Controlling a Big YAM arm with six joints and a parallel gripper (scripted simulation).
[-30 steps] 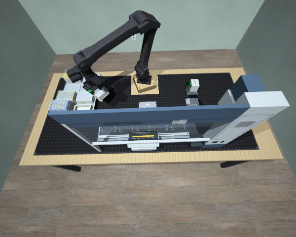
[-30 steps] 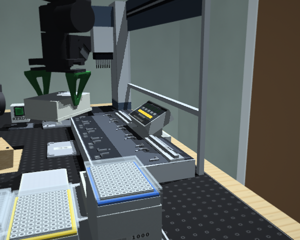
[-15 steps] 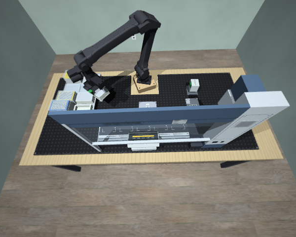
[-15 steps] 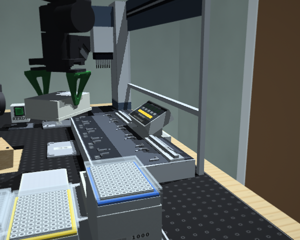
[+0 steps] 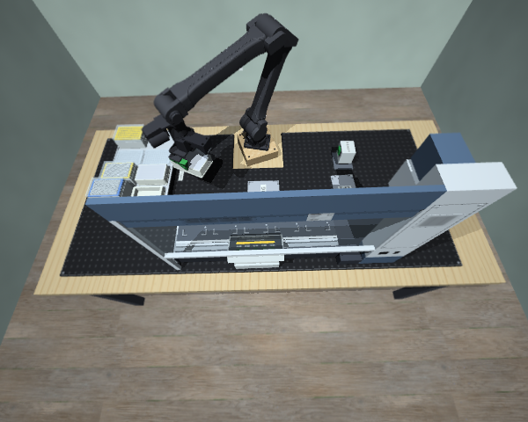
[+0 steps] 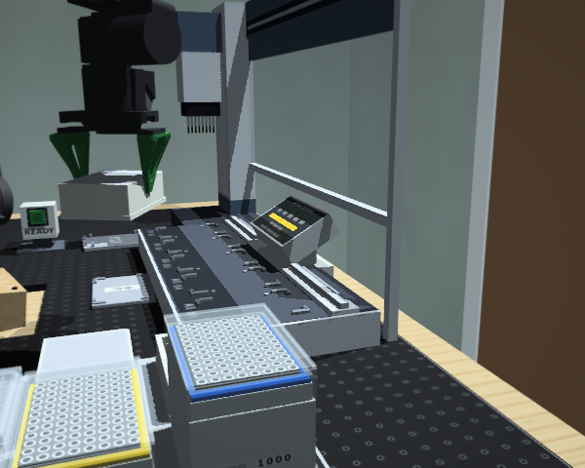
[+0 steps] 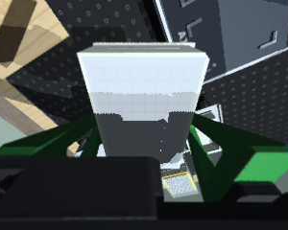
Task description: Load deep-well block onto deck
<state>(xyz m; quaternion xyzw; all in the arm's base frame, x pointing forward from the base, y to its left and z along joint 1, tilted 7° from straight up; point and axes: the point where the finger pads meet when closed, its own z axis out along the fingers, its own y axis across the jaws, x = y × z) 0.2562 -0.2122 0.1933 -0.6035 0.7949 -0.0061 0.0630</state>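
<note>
Green-fingered tool (image 6: 112, 169) clamped wide across the white sealed deep-well block (image 6: 106, 200), aloft.

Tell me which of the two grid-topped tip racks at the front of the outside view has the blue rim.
The taller one on the right, standing on the grey box marked 1000. Its neighbour to the left is rimmed yellow and sits lower.

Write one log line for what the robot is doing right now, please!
phase: carrying | fingers: shut on white sealed deep-well block | block: in the air, slightly tilted | grey deck with corner brackets: no block set down
</note>
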